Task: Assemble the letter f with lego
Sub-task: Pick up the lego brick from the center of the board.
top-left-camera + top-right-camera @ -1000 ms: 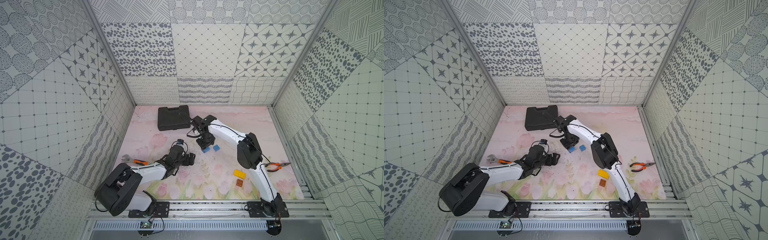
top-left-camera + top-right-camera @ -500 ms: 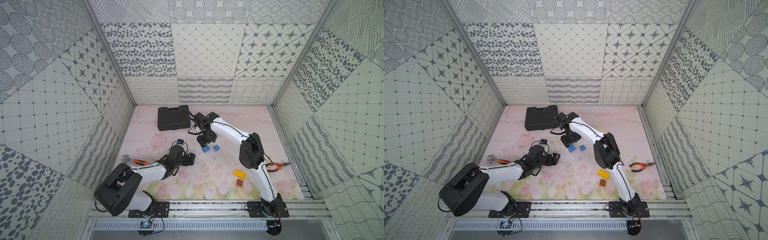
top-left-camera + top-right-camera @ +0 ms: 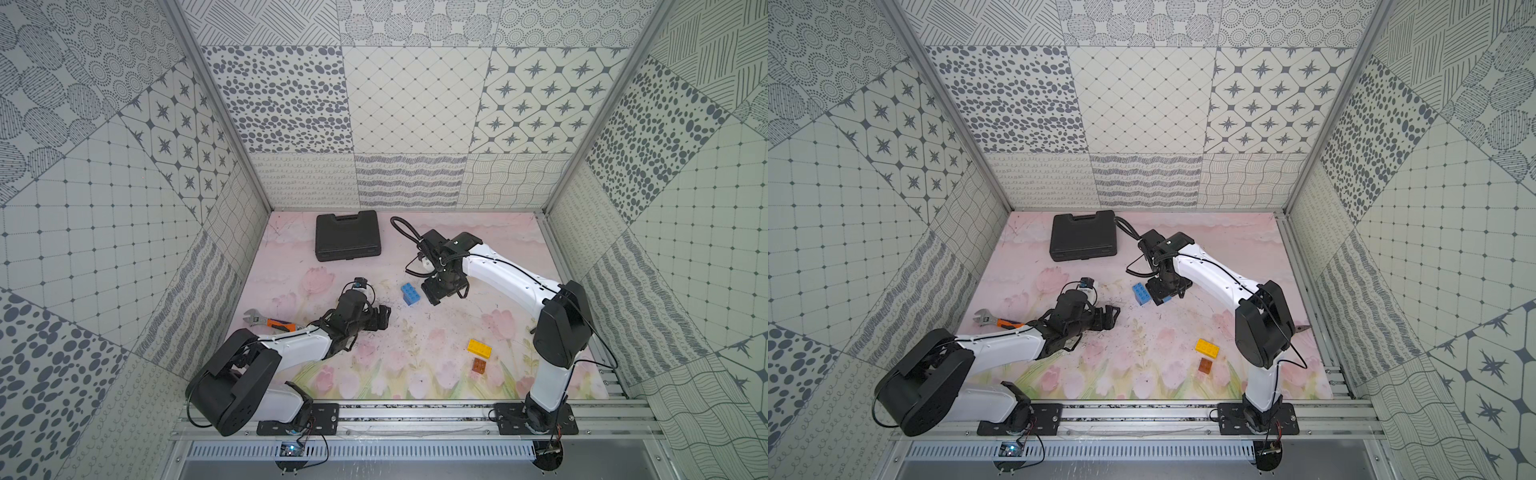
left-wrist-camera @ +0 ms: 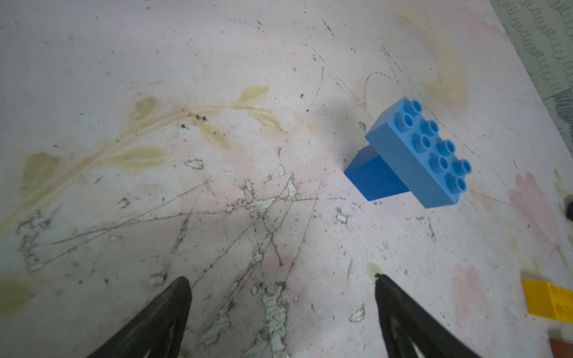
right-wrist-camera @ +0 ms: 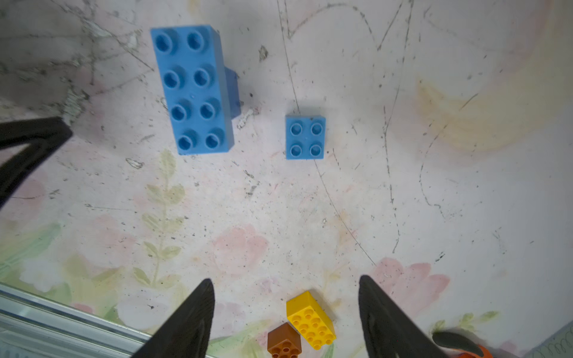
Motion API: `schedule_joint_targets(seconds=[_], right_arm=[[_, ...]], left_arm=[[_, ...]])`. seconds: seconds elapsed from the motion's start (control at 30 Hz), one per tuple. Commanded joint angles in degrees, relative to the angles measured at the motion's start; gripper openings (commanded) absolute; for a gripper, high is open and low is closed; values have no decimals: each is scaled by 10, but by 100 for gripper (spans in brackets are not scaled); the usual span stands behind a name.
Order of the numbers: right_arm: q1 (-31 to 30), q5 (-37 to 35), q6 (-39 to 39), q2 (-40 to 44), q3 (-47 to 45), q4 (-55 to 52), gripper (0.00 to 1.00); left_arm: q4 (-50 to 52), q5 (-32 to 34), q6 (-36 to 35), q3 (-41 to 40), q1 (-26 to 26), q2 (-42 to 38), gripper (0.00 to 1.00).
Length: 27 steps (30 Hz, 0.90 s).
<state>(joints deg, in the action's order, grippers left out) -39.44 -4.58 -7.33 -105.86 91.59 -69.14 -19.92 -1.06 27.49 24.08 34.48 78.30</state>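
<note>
Lego (image 3: pixel 1141 294) on the mat (image 5: pixel 310 217): one stacked pair, three singles

A long light blue brick (image 5: pixel 193 90), eight studs up, sits on a darker blue brick (image 4: pixel 373 176) that juts out from under one long side; a small four-stud light blue brick (image 5: pixel 305 137) stands near it, apart, studs up; well apart from these, a yellow brick (image 3: pixel 479 347) and a brown-orange brick (image 3: pixel 478 365) lie just beside each other, studs up.
</note>
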Motion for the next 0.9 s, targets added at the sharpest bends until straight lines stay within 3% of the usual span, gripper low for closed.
schedule_joint_targets(seconds=[0.0,0.4,0.87], right_arm=[[8,5,-6,-17,-13,57,76],[43,48,15,-113,24,113,68],[57,62,22,-155,40,123,57]], left_arm=[[4,-2,-5,15,1,3,94],[15,3,0,15,1,-1,93],[16,-1,0,21,1,12,93]])
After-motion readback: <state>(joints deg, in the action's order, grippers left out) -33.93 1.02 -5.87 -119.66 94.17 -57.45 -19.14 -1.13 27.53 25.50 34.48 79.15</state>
